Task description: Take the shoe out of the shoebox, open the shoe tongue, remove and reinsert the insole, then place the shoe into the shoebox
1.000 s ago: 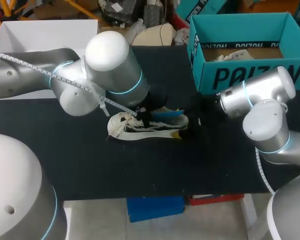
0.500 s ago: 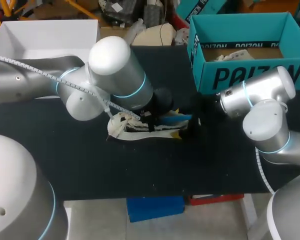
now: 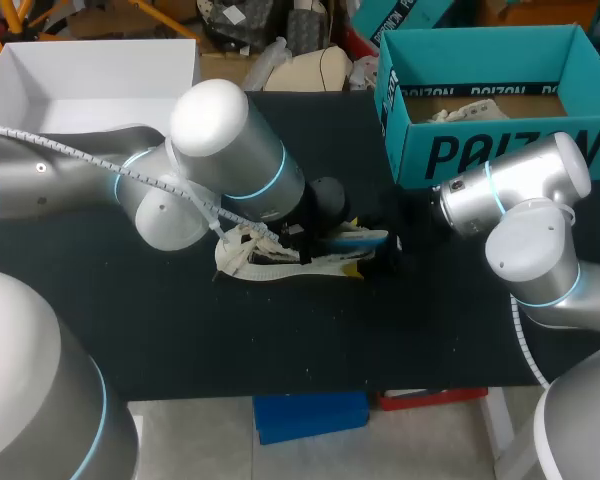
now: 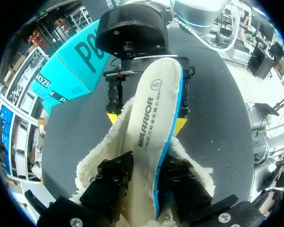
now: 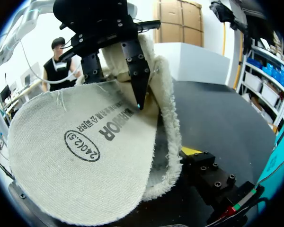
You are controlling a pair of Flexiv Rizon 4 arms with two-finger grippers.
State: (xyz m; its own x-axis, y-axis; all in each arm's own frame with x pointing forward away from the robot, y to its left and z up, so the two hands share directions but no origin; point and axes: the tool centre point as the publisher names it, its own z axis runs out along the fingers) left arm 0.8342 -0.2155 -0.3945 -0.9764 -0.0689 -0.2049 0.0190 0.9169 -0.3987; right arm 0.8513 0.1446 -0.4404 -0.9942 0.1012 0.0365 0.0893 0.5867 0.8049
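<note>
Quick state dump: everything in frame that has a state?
shoe, out of the box, standing upright on the table.
insole, partly out of the shoe, one end sticking free.
shoebox, open, no shoe inside.
left end effector, part open on the insole.
right end effector, open on the shoe, a finger on each side.

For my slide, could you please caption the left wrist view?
Left gripper pinches the insole above the shoe, which the right gripper grips.

Insole (image 4: 149,118) — coarse woven cloth, frayed edge; shoe (image 4: 99,146) lining fleecy; table (image 3: 280,340) — matt black.
</note>
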